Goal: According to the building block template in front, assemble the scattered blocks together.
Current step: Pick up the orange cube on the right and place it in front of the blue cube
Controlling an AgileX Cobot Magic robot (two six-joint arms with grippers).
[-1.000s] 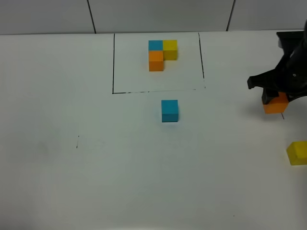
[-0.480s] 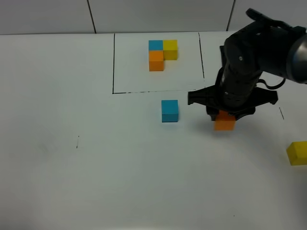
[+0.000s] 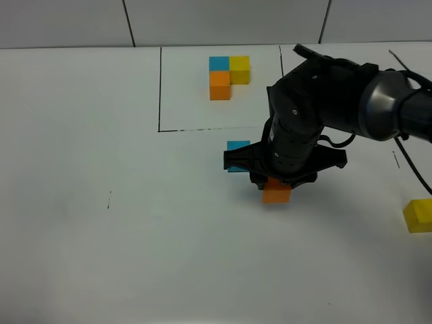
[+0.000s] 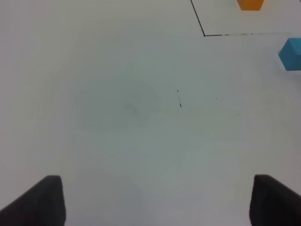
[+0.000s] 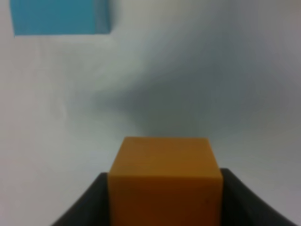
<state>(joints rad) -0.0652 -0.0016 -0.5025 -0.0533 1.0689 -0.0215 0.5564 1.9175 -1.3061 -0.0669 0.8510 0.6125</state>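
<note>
Stretching wide, white tabletop [image 3: 101, 256] with block template [image 3: 226, 75], pale wall panels [image 3: 223, 20] behind.

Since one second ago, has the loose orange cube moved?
Yes. Held by the right tool, the small orange cube went left, from right of the black drawn rectangle to beside the small blue cube.

White table [image 3: 81, 256]: framed template trio [image 3: 226, 75], blue cube [image 3: 236, 146], yellow cube [image 3: 418, 216].

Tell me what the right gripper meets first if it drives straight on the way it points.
The bare white table: the right gripper, shut on the orange cube, points down at it, so the cube would land there first. The loose blue cube sits off to one side. Clearance is unclear.
</note>
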